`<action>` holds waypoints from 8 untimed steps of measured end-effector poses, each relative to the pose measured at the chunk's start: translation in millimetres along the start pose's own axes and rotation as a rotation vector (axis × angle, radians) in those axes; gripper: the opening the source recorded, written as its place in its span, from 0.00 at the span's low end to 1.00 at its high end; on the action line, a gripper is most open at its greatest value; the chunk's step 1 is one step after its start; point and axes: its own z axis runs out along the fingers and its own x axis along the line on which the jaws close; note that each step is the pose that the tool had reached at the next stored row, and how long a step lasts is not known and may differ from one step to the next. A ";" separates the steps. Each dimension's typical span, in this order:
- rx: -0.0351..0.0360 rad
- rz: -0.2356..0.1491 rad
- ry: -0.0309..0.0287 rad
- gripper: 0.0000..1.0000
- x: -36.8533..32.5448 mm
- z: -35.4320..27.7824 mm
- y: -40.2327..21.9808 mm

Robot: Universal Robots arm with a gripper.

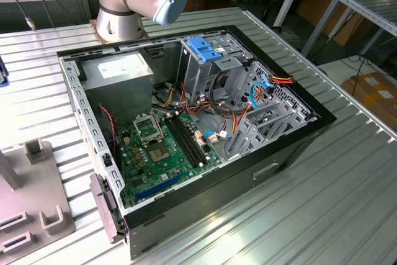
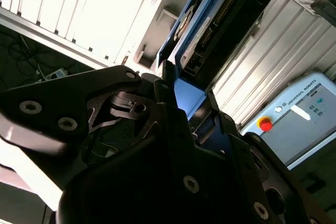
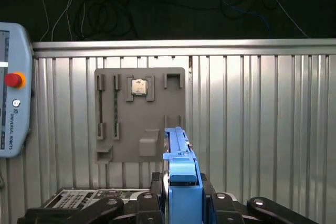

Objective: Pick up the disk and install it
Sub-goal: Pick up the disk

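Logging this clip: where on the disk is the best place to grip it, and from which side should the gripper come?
Take one end of the disk, coming end-on so the jaws close across its two broad faces, as the gripper seems to do in the first wrist view. It is thin and flat, so those faces offer parallel surfaces.

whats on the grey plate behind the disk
In the first wrist view, the grey plate holds a small square chip in one recess. The disk, gripped by the hand, hides the plate's corner nearest it.
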 end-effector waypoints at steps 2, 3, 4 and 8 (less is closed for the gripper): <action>0.0001 0.000 -0.0001 0.37 -0.1 0.4 -9.2; 0.0002 0.000 -0.0001 0.37 -0.2 0.5 -13.6; 0.0001 0.000 0.0000 0.37 -0.3 0.6 -18.4; 0.0000 0.000 0.0000 0.37 -0.6 1.1 -36.3</action>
